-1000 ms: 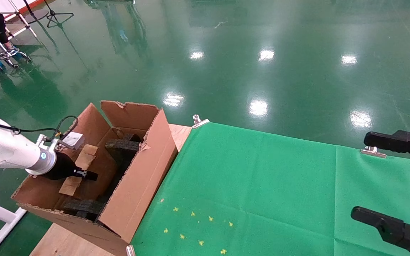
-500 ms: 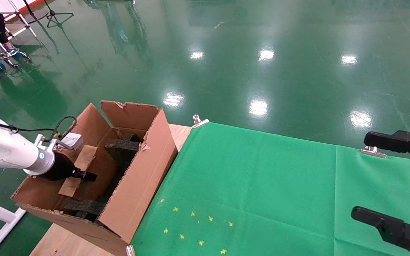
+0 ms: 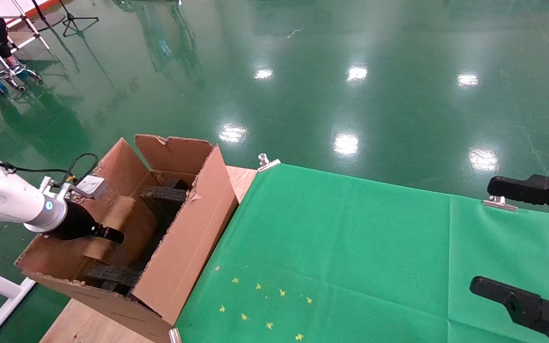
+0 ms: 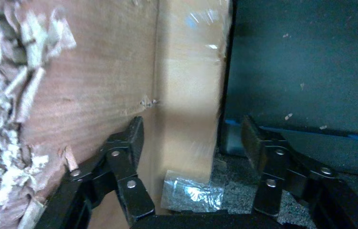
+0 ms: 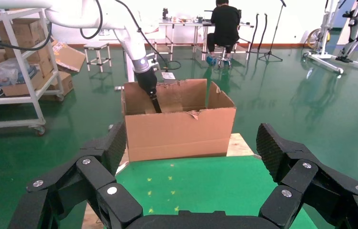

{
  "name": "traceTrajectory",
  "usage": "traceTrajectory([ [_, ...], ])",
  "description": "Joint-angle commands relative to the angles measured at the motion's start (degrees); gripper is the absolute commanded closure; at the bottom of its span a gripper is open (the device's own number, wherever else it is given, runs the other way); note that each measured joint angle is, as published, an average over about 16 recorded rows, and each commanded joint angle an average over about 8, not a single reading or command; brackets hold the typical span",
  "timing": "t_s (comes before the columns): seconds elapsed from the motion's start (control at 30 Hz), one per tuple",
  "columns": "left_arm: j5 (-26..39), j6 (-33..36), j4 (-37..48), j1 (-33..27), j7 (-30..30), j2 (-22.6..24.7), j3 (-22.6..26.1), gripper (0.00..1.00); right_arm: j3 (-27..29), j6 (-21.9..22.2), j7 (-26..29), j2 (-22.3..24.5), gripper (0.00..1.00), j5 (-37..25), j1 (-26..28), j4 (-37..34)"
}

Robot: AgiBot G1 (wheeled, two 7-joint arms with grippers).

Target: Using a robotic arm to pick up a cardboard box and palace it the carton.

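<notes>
Fingers (image 4: 130, 143) of the left gripper (image 4: 191, 143) stand apart on either side of the cardboard box (image 4: 189, 95), each with a slim gap to it rather than pressed on, so the box is not clamped. The box is falling free inside the carton (image 3: 184, 238), towards its bottom, with black foam blocks (image 3: 165, 195) just to its right. The robotic arm (image 3: 3, 200) reaches into the carton from the left, its black gripper body low between the walls. The carton sits at the left end of the table, beside the green cloth (image 3: 350, 257). The right gripper (image 5: 191, 157) hangs wide open and idle over the cloth's right side, well apart from the carton.
</notes>
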Motion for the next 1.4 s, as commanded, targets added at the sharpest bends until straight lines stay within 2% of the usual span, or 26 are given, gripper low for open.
traceTrajectory([
  [0.03,0.1,0.1,0.0,-0.3,0.2,0.0,0.1,0.00,0.0,0.0,0.0,0.0,0.00,0.0,0.0,0.0],
  [0.3,-0.6,1.2,-0.3,-3.8,1.2,-0.6,-0.4,0.00,0.0,0.0,0.0,0.0,0.00,0.0,0.0,0.0],
  [0.5,-3.5,3.7,-2.1,-10.7,2.8,-2.4,-2.4,0.00,0.0,0.0,0.0,0.0,0.00,0.0,0.0,0.0],
  [0.63,-6.7,8.1,-4.5,-16.6,3.0,-4.2,-4.6,0.00,0.0,0.0,0.0,0.0,0.00,0.0,0.0,0.0],
  [0.83,-14.1,18.9,-9.9,-22.9,0.8,-8.1,-9.4,0.00,0.0,0.0,0.0,0.0,0.00,0.0,0.0,0.0],
  [1.07,-22.9,27.8,-14.8,-23.8,-3.9,-11.4,-14.6,0.00,0.0,0.0,0.0,0.0,0.00,0.0,0.0,0.0],
  [1.4,-24.2,28.4,-16.3,-22.6,-3.5,-11.8,-16.1,0.00,0.0,0.0,0.0,0.0,0.00,0.0,0.0,0.0],
])
